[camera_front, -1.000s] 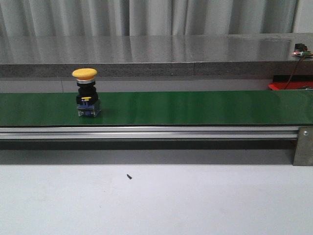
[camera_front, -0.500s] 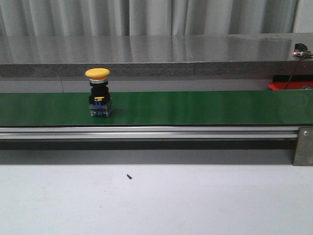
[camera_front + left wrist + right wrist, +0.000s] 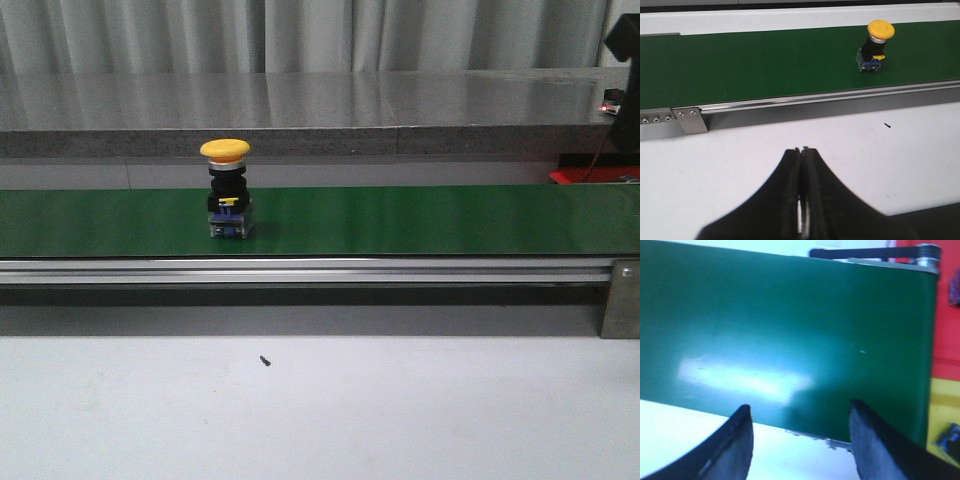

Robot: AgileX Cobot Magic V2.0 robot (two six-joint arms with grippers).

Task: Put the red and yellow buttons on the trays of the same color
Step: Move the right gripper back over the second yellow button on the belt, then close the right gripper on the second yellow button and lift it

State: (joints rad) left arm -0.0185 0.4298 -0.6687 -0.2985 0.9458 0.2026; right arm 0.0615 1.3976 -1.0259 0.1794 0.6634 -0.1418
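— What does the front camera give you?
— A yellow button [image 3: 226, 188] stands upright on the green belt [image 3: 420, 220], toward its left end. A sliver of red tray [image 3: 592, 175] shows behind the belt's right end.

— And your left wrist?
— My left gripper [image 3: 801, 165] has its fingers pressed together over the white table [image 3: 765, 145]; the button sits well apart, around the middle of the belt's width.

— Your right wrist?
— My right gripper [image 3: 800, 430] is spread wide above the belt's near edge. Red tray [image 3: 945, 330] and a yellow tray [image 3: 942, 410] lie past the belt's end.
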